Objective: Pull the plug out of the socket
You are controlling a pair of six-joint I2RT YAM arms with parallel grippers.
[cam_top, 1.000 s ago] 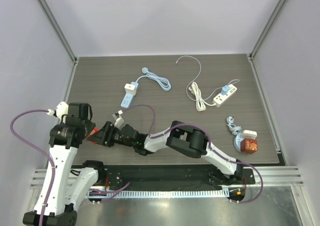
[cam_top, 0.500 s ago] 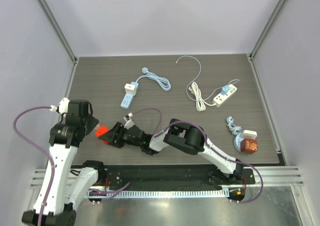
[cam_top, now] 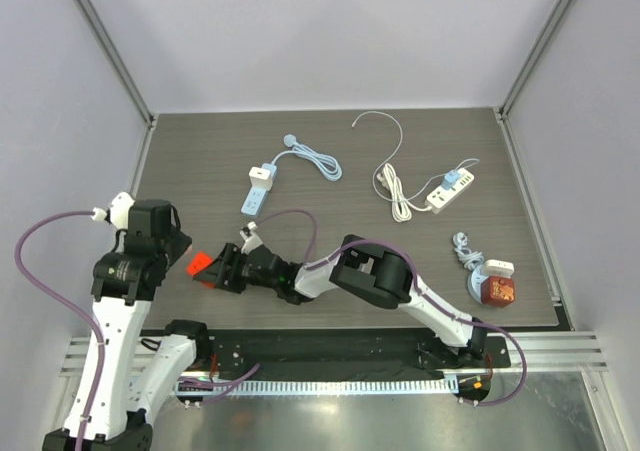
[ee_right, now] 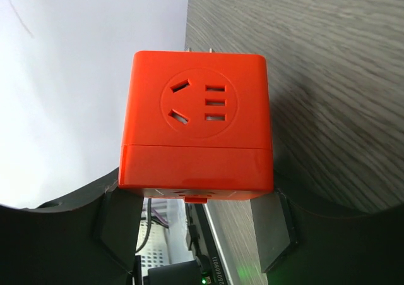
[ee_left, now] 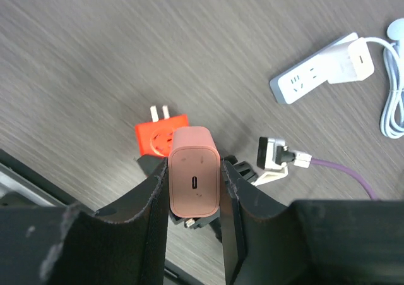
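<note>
Nearest the arm bases, the left gripper [ee_left: 193, 182] clamps its two fingers against the side faces of the plug [ee_left: 194, 168]. The plug is a salmon-pink block with rounded corners. Its long axis lies along the fingers, and the face with a small oval port is turned toward the wrist camera. No lettering can be made out on it.

Just beyond, the right gripper [ee_right: 197, 225] pinches the orange socket [ee_right: 197, 130] by its lower sides. The outlet face looks back at the right wrist camera. It has a round recess with two slanted slots on the left and three short bars on the right, all unoccupied. Two metal prongs stick out of the far side, pointing away from the gripper. The socket sits over the near-left part of the table [cam_top: 200, 151], apart from the plug; whether it touches the wood I cannot tell.

Farther back lies a pale blue power strip [cam_top: 253, 202] with a white adapter [cam_top: 263, 174] in its far end. Well to the right is a white power strip [cam_top: 447, 195] carrying a blue plug [cam_top: 452, 179].
</note>
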